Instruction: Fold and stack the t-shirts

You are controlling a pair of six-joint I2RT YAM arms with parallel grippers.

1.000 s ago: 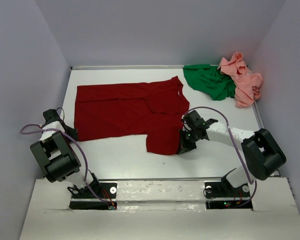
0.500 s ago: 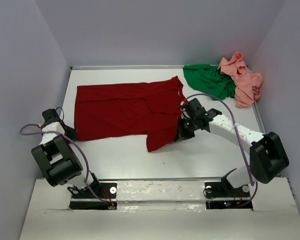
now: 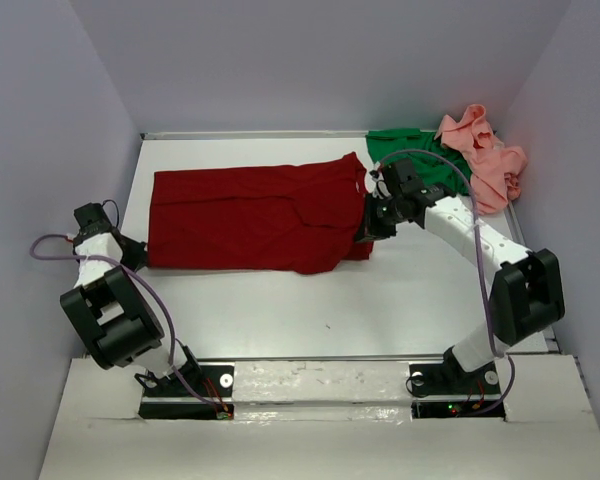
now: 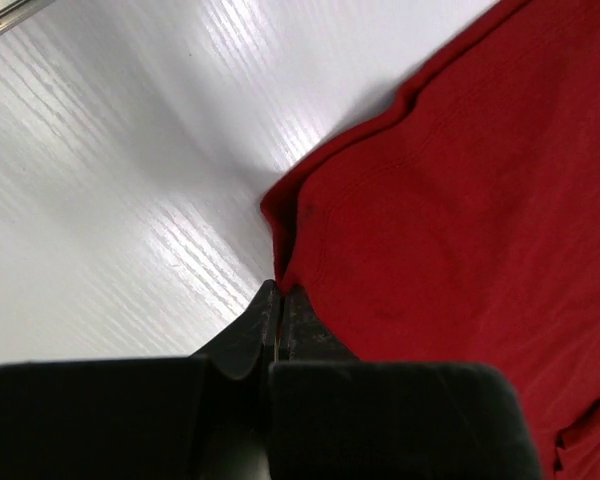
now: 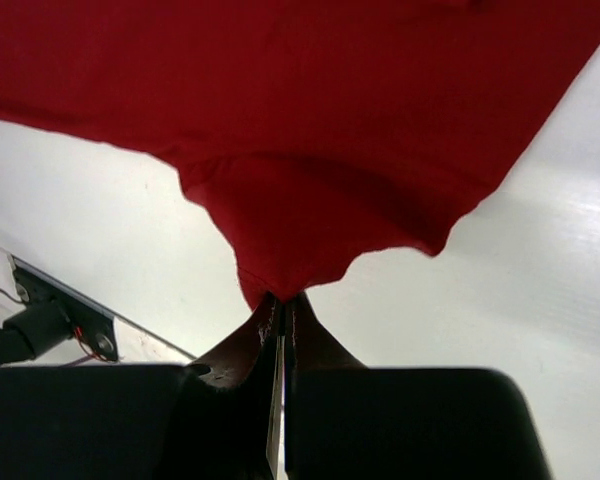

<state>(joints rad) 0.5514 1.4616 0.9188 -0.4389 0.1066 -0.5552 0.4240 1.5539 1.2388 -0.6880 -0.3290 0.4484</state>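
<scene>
Overlapping, apparently: green t-shirt (image 3: 420, 165), pink t-shirt (image 3: 487, 162)

- We see a white table (image 3: 280, 310) with a glossy, faintly grained top that catches soft streaks of light.
- Plain pale grey-lavender walls (image 3: 330, 60) rise behind the table and at both its sides.
- A thin metal strip (image 3: 260, 134) runs along the table's far edge.
- A white ledge (image 3: 320, 435) lies along the table's near edge.

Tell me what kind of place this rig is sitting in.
Probably a lab test cell, not a home: a white table boxed in by plain walls, left arm and right arm bolted at its near edge, a dark red t-shirt spread between them.
</scene>
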